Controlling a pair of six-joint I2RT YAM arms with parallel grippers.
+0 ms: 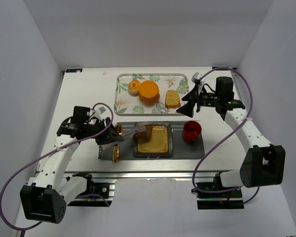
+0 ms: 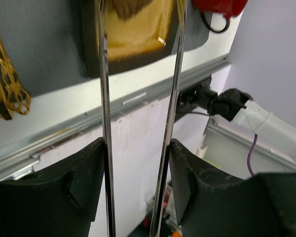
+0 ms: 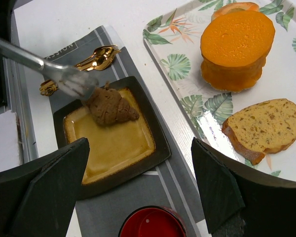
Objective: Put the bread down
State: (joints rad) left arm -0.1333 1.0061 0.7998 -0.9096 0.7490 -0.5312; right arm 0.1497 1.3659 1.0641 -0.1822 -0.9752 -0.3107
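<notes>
Holds metal tongs (image 2: 104, 98) in L hand (image 2: 137, 143), w/ a black finger (image 2: 84, 173) pressed on each side. Tong arms apart, tips down at brown bread (image 3: 110, 106). Can't tell about touch at the tips; from L wrist cam, a bit of gap by each arm. Brown bread down on square dark plate (image 3: 159, 144), on the yellow inside part, by far L corner as seen from top cam. Plate on grey mat (image 3: 185, 185) at near edge of white worktop (image 1: 84, 94). Gold cutlery (image 3: 96, 57) on same mat, just L of plate. Red cup (image 3: 150, 224) on mat too, just R of plate. Behind mat, tray (image 3: 180, 64) w/ leaf pics. On tray, L to R in top cam: small round bun (image 1: 134, 87), big orange round cake (image 3: 237, 44), slice of loaf (image 3: 266, 128) w/ brown crust. All 3 well apart from brown bread. R hand (image 1: 189, 104) spread wide, nothing btwn its fingers (image 3: 44, 192). Hangs up in the air by R end of tray, just behind red cup in top cam. In R wrist cam, plate, brown bread, tong tips & tray all in sight btwn the 2 black fingers
</notes>
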